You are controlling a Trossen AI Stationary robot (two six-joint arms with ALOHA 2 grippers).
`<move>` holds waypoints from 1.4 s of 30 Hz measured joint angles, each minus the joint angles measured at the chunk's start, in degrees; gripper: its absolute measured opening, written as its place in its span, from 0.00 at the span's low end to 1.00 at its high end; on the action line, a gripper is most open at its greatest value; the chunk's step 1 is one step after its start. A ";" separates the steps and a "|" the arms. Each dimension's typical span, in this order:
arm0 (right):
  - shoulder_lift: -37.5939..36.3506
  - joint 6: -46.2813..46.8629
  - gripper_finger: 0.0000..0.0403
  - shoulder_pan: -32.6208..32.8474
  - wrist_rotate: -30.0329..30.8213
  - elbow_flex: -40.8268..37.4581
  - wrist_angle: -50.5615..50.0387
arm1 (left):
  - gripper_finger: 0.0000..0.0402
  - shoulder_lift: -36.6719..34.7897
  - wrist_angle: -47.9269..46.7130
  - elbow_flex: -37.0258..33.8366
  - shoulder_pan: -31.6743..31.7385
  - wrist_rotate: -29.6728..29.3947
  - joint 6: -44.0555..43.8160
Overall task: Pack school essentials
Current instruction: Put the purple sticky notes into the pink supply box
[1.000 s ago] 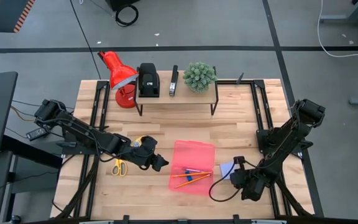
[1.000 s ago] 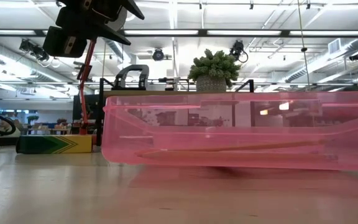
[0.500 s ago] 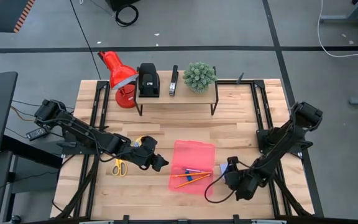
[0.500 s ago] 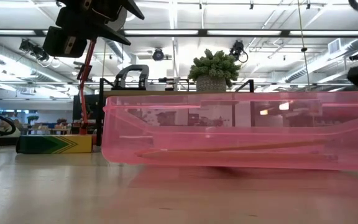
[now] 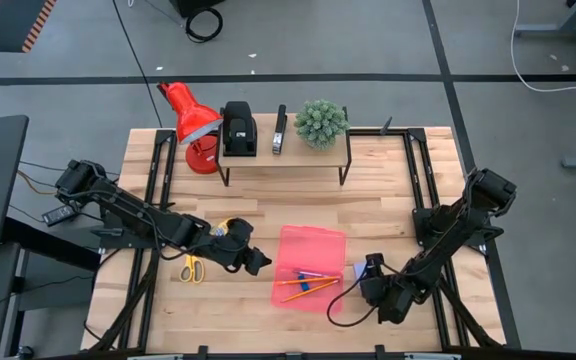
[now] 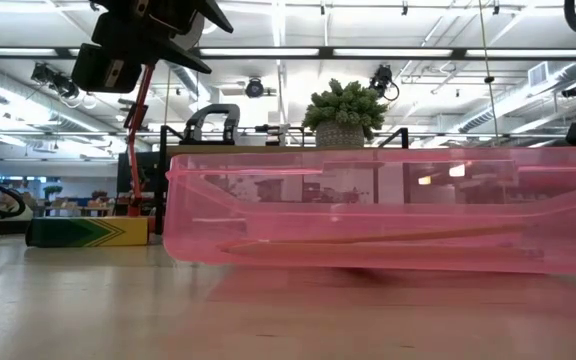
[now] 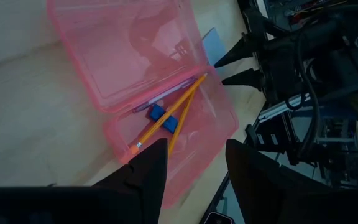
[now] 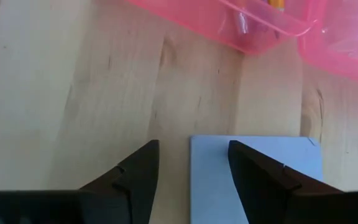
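Right gripper fingers spread apart, empty, poised low over the near edge of the pale lavender-blue notepad, which lies flat on the table just beside the pink box. Probably the notepad pickup in hand; next likely a descent to nip the pad's edge, tricky with so thin a sheet flat on wood, then a lift across into the box. Left gripper also parted and empty, hanging beside the box, over two orange pencils, a small blue eraser and a pinkish pen already inside. Yellow-handled scissors and yellow-green crayon box not yet packed.
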 joint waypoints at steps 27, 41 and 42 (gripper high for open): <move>-0.02 5.68 0.23 -0.22 0.99 -1.90 1.35 | 0.43 0.00 -0.03 0.00 -0.02 0.01 -0.24; -0.12 4.01 0.02 0.85 -2.47 1.55 -3.70 | 0.43 0.00 -0.17 0.00 0.02 0.00 0.81; -0.19 4.00 0.02 0.87 -2.68 1.55 -3.65 | 0.43 0.00 -0.17 0.00 0.02 0.02 0.81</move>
